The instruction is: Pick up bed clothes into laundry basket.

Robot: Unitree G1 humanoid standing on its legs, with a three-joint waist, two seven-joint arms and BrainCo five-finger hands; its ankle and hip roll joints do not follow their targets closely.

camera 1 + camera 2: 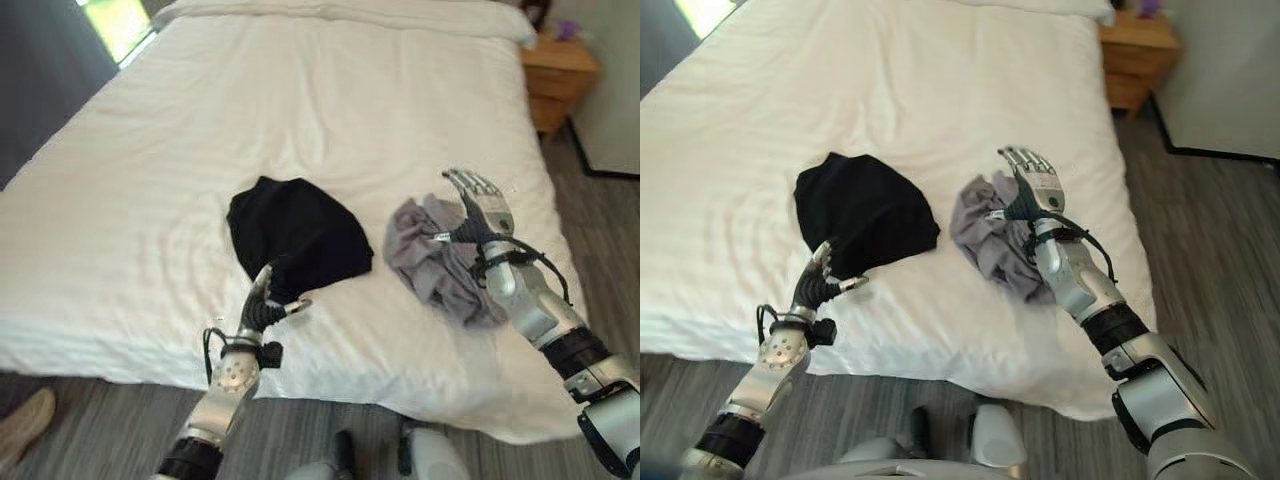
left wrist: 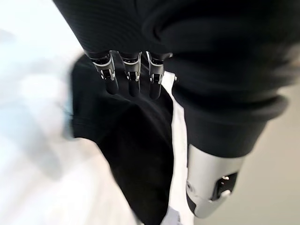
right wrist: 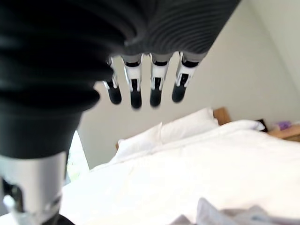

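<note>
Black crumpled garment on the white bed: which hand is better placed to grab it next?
Left. The left hand sits at the near edge of the black crumpled garment, fingers open, holding nothing. The right hand is open above the grey crumpled garment, farther off.

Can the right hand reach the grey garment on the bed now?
Probably yes: the right hand hovers open just above the grey garment, with nothing between them; the black garment lies apart.

Two garments (image 1: 298,232) (image 1: 435,258), one bed (image 1: 150,180), perhaps two pillows (image 3: 185,129).
</note>
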